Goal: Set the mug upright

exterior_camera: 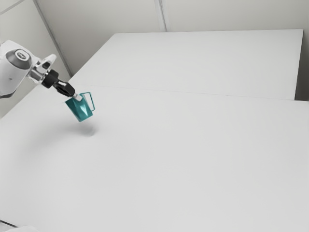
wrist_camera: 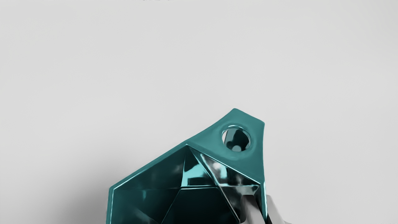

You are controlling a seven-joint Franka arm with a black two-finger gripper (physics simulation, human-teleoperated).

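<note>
In the exterior view my gripper (exterior_camera: 76,97) reaches down from the exterior view's upper left to the rim of the teal mug (exterior_camera: 80,109). The mug hangs tilted above the table, its handle toward the exterior view's right and its base pointing down at a slant. From the hand, I look into the open mouth of the faceted mug (wrist_camera: 242,165). My gripper (wrist_camera: 264,203) is shut on its side wall near the handle corner, one finger inside the mouth and the other outside. The mug's lower part is cut off in the wrist view.
The wide white table (exterior_camera: 193,159) lies below the mug, with a faint shadow under it. Another white surface (exterior_camera: 207,60) continues behind, up to pale wall panels. A dark thin strip (exterior_camera: 8,224) shows at the exterior view's lower left corner.
</note>
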